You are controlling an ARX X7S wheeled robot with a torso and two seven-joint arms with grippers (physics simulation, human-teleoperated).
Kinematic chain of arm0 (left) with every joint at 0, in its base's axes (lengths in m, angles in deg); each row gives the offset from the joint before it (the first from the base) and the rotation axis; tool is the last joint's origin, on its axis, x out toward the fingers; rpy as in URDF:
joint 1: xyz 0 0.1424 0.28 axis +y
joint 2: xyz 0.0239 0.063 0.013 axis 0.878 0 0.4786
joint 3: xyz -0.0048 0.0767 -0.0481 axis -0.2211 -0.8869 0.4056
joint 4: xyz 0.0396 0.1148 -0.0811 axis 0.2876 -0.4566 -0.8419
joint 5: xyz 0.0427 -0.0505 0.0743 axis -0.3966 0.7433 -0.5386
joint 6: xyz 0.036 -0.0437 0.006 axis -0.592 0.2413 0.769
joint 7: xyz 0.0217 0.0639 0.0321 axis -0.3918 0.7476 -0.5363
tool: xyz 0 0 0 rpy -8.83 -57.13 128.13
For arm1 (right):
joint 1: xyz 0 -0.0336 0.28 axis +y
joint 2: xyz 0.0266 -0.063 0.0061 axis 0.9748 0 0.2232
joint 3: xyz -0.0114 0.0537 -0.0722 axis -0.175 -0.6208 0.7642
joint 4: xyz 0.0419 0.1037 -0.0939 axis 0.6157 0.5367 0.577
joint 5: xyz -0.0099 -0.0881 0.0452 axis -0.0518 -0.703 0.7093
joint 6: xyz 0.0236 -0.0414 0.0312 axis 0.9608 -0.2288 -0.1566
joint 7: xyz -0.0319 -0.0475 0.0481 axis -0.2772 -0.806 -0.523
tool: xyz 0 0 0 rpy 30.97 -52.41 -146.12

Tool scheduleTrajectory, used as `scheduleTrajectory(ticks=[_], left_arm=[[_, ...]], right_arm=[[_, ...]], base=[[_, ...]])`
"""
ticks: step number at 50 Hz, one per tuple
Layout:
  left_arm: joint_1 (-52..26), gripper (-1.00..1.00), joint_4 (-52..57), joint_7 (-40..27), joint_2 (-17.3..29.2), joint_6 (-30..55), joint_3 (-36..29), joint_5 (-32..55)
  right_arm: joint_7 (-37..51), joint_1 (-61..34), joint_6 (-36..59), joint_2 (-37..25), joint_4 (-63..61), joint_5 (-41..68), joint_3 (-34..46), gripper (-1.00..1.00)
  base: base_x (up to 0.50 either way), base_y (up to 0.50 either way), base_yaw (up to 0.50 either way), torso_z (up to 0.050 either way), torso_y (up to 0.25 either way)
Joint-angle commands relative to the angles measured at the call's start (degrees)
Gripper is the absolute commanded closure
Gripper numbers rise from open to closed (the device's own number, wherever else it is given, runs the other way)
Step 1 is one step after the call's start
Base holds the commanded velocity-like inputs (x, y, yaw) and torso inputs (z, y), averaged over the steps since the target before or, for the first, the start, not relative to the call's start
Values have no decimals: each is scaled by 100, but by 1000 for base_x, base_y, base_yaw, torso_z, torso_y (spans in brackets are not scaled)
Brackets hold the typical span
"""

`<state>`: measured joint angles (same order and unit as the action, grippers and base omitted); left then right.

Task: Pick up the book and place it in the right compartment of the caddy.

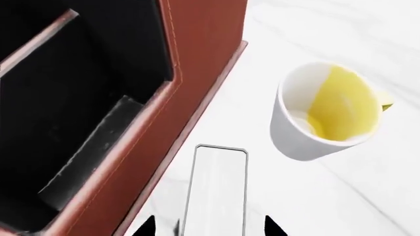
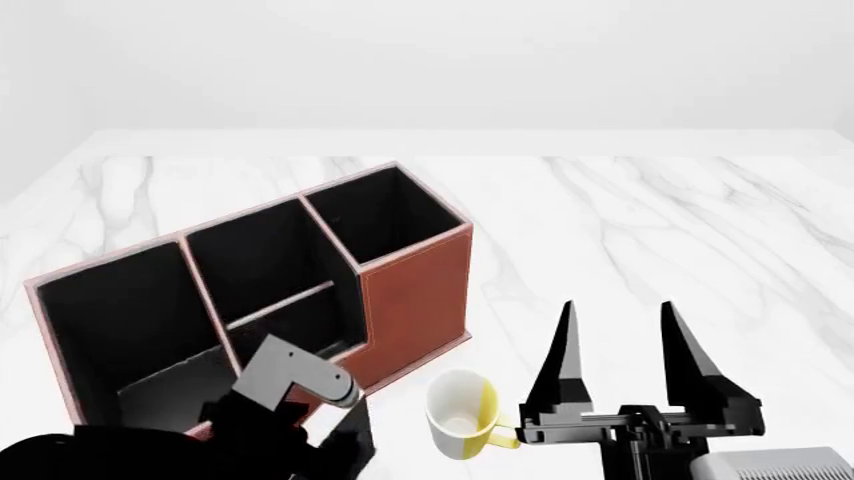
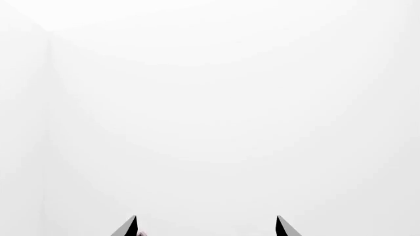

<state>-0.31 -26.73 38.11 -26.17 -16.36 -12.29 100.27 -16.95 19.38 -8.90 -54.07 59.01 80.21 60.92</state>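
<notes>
The book (image 1: 220,191) shows in the left wrist view as a white oblong with a thin grey outline, on the marble between the caddy (image 1: 196,73) and the mug. My left gripper (image 1: 210,227) is open, its dark fingertips standing either side of the book with a gap on each side. In the head view the left gripper (image 2: 350,432) is low beside the red-brown caddy (image 2: 414,300), and the arm hides the book. The right compartment (image 2: 387,215) is the tall far-right section, black inside. My right gripper (image 2: 617,312) points upward, open and empty; the right wrist view shows its gripper (image 3: 205,227) against blank white.
A white mug with a yellow inside (image 2: 461,415) (image 1: 331,110) stands just right of the caddy's front corner, close to the left gripper. The white marble table (image 2: 641,220) stretches to the right and behind. A grey ribbed part (image 2: 777,465) sits at the bottom right.
</notes>
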Motion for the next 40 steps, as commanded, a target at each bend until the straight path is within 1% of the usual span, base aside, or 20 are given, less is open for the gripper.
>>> scheduleTrajectory(ticks=[1, 18, 25, 28, 34, 35, 36, 39, 40], left_arm=[[100, 100, -88, 226, -63, -95, 7, -264], [112, 100, -26, 321, 37, -168, -154, -449], [95, 100, 103, 390, 114, -195, -233, -536], [10, 100, 270, 360, 160, -153, -196, -427], [-462, 100, 875, -222, 362, 127, 152, 525], [-550, 100, 961, -353, 408, 147, 223, 756], [-769, 100, 1171, -624, 533, 178, 322, 1225], [-1137, 100, 1431, -1113, 734, 126, 420, 1948], [-1339, 100, 1580, -1288, 864, 93, 452, 2271]], right_arm=[[-88, 4, -15, 71, 17, -101, -76, -100], [-38, -5, -6, 37, 7, -106, -41, -100], [-26, -6, -9, 24, 7, -108, -18, -100], [-30, -9, -48, 24, 53, -107, -10, -100], [-9, -6, -21, 8, 15, -107, 7, -100], [-8, -6, -22, 6, 15, -108, 10, -100], [-2, -4, -16, 3, 2, -108, 10, -100], [4, 2, -26, 0, 5, -114, 21, -100], [1, 13, -48, 0, 13, -128, 31, -100]], base=[[0, 0, 0, 0, 0], [0, 0, 0, 0, 0], [0, 0, 0, 0, 0], [0, 0, 0, 0, 0], [0, 0, 0, 0, 0], [0, 0, 0, 0, 0], [0, 0, 0, 0, 0], [0, 0, 0, 0, 0], [0, 0, 0, 0, 0]])
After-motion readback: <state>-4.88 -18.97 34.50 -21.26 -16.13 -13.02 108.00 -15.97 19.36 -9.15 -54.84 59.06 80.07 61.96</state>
